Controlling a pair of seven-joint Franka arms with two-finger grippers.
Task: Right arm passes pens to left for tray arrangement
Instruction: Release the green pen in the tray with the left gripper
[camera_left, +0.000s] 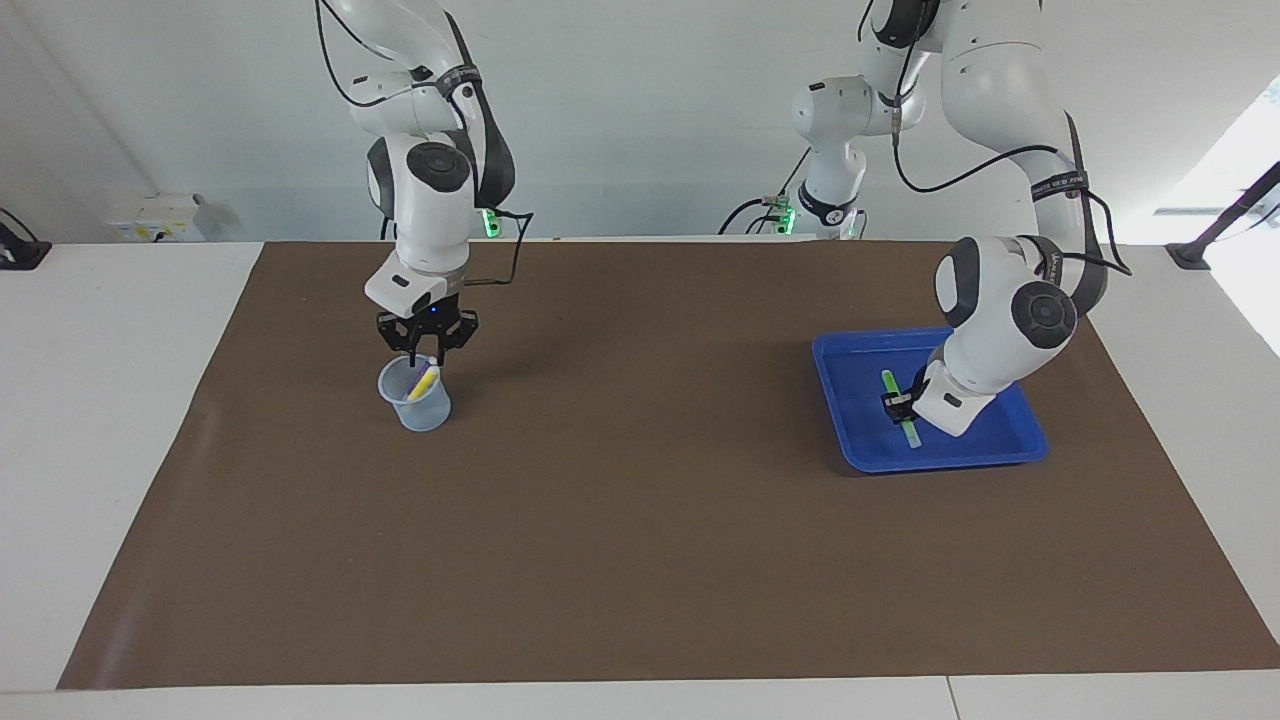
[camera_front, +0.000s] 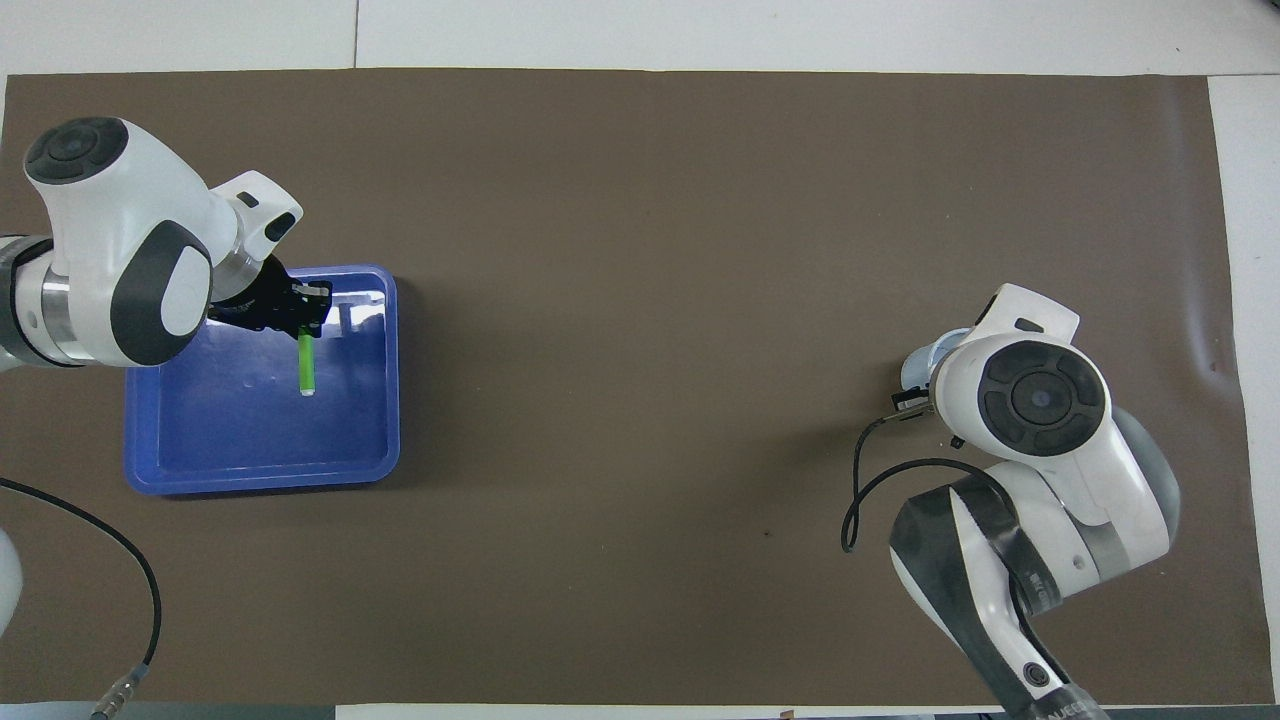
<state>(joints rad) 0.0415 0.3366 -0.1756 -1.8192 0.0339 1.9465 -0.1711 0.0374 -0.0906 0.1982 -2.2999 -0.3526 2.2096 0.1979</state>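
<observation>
My left gripper is shut on a green pen low over the blue tray, and the pen slants down with its pale tip toward the tray floor. From above, the same green pen hangs over the tray under the left gripper. My right gripper hangs right at the rim of a translucent cup, around the top of a yellow pen that leans in the cup. In the overhead view the right wrist covers most of the cup.
A brown mat covers the table, with white tabletop around it. A black cable loops from the right wrist over the mat. The tray lies toward the left arm's end, the cup toward the right arm's end.
</observation>
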